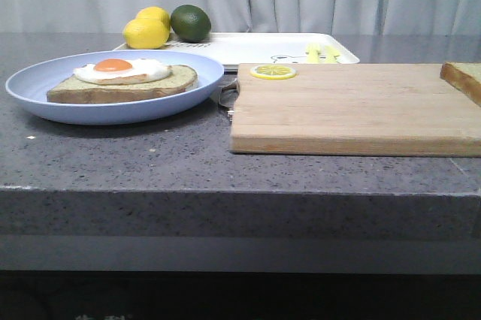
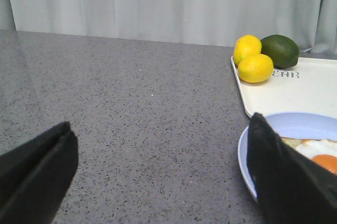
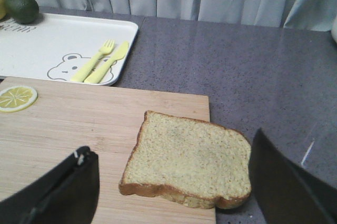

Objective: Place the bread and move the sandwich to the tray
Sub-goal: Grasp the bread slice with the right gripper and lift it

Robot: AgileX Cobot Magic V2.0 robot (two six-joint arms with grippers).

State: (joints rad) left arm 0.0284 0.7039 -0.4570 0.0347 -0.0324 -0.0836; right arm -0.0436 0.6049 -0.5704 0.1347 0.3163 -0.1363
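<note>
The sandwich (image 1: pixel 124 78), a toasted slice topped with a fried egg, lies on a round pale blue plate (image 1: pixel 45 98) at the left. The white tray (image 1: pixel 255 46) sits behind it. The plain bread (image 3: pixel 189 161) rests flat on the wooden cutting board (image 3: pixel 79 129), at its right end and overhanging the edge; in the front view it is the bread (image 1: pixel 464 80) at the far right. My right gripper (image 3: pixel 174 145) is open, its fingers either side of the bread and short of it. My left gripper (image 2: pixel 161 124) is open over bare counter, its right finger beside the plate (image 2: pixel 295 125).
Two lemons (image 1: pixel 148 28) and an avocado (image 1: pixel 190 22) sit on the tray's far left corner. A yellow fork and knife (image 3: pixel 100 61) lie on the tray near its bear print. A lemon slice (image 1: pixel 273 71) lies on the board's back left corner. Grey curtains hang behind.
</note>
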